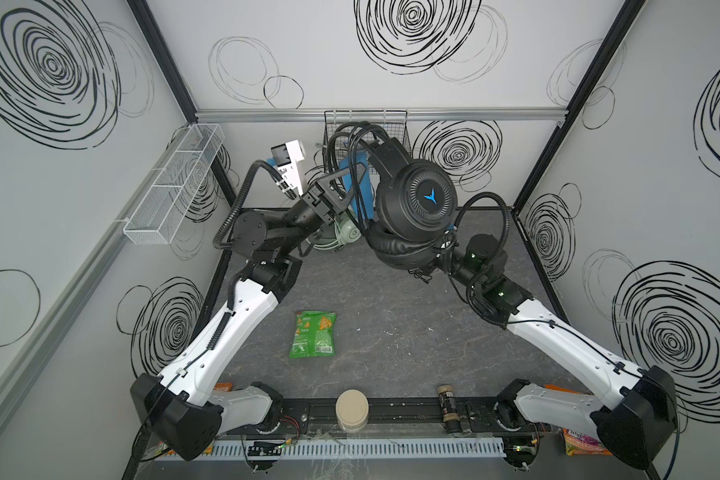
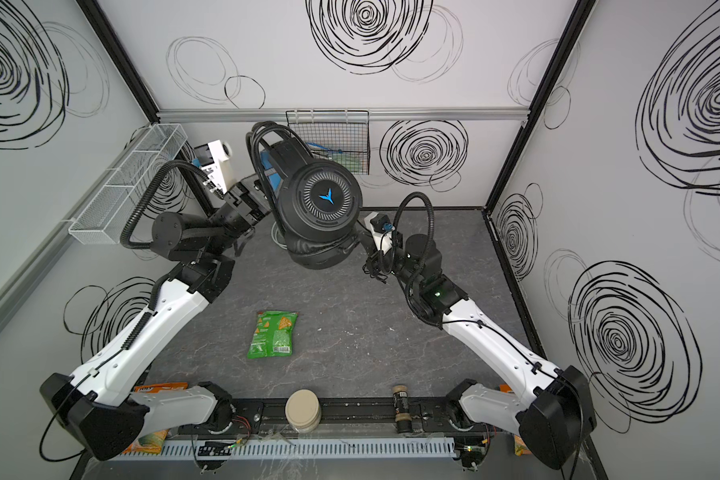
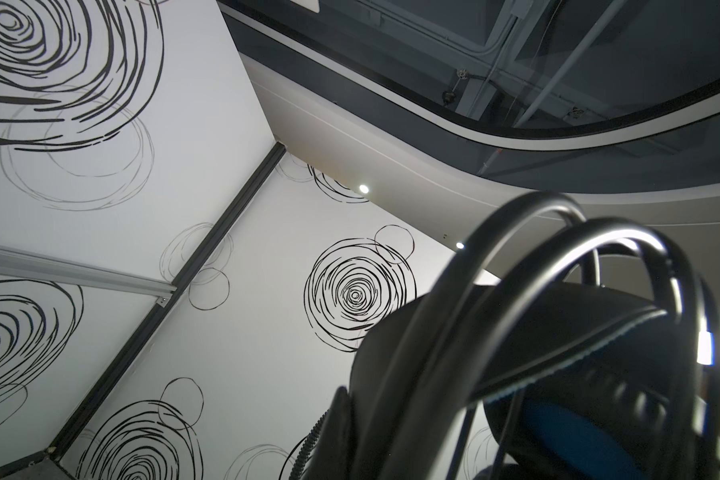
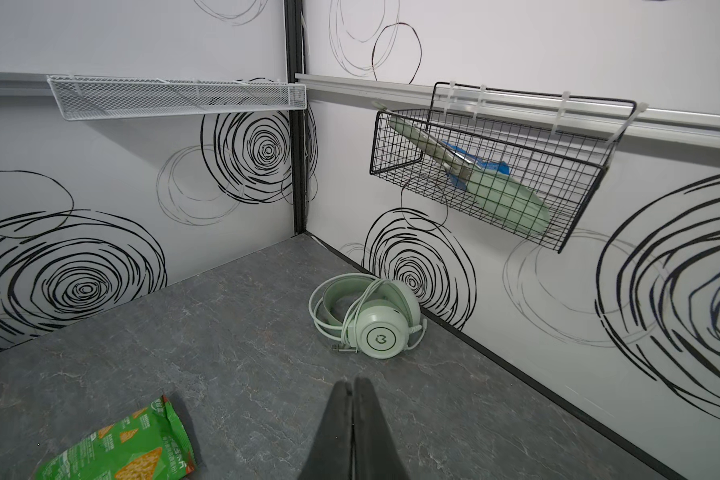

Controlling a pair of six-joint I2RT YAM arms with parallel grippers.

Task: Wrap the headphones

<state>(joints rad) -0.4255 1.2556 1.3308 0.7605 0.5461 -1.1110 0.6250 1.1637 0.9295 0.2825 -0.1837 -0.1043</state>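
a grey, marble-patterned surface (image 1: pixel 391 324) sits boxed in by white walls scrawled with black spirals. a white mesh shelf (image 1: pixel 175 183) hangs on the left wall and a black wire basket (image 4: pixel 474 166) on the far one. the black headphones (image 1: pixel 416 199), with a blue y-shaped logo on the earcup, hang above the middle, their black cable (image 1: pixel 350 141) looped over the headband. the left end effector (image 1: pixel 352 178) has its jaws together beside the cable strands. the right end effector (image 4: pixel 352 386), jaws pressed together, sits under the lower earcup. what grips the headset cannot be told. the mint-green headphones (image 4: pixel 381 328) lie by the far wall, well ahead of the right end effector. the print on a green snack bag (image 1: pixel 313 334) is unreadable.
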